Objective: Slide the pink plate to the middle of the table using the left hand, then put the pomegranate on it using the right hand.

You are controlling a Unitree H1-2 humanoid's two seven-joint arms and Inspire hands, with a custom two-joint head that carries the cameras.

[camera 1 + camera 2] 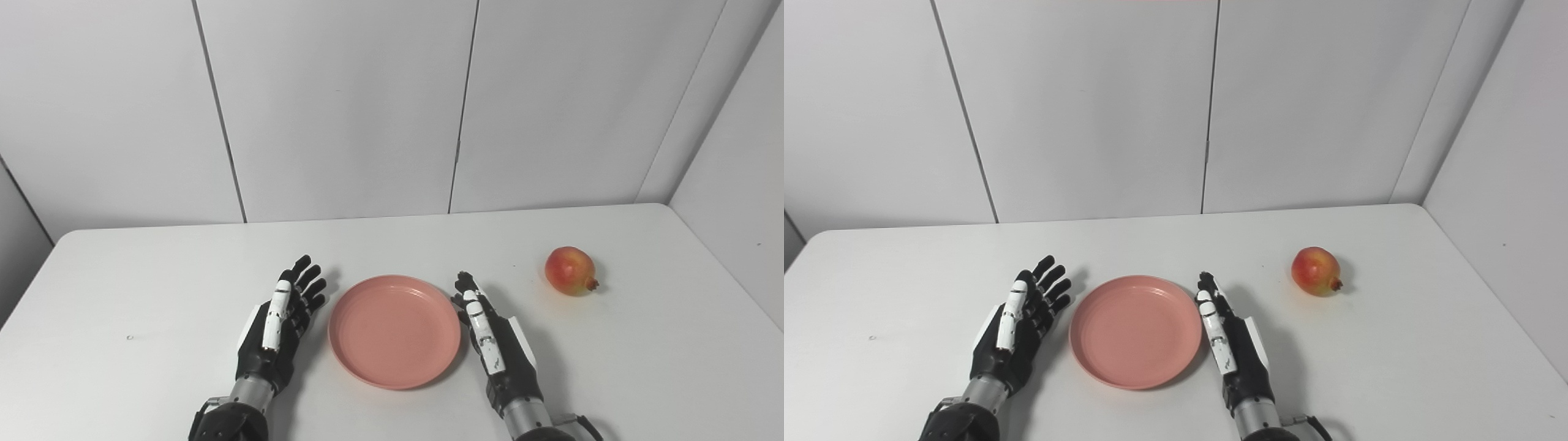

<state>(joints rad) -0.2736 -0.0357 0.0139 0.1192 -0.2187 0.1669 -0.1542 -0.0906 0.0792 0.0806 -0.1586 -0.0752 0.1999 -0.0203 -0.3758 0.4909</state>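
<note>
A pink plate [394, 331] lies flat and empty near the middle of the white table [153, 275], toward the front. My left hand [278, 324] is open just left of the plate, fingers stretched forward, holding nothing. My right hand [493, 340] is open just right of the plate, close to its rim, fingers stretched forward, holding nothing. A red-yellow pomegranate [570, 271] rests on the table to the right, well beyond my right hand. The plate [1136, 331] and pomegranate [1316, 271] also show in the right eye view.
White wall panels [343, 110] stand behind the table's far edge, and another wall [735, 184] runs along its right side. A tiny speck [129, 337] lies on the table at the left.
</note>
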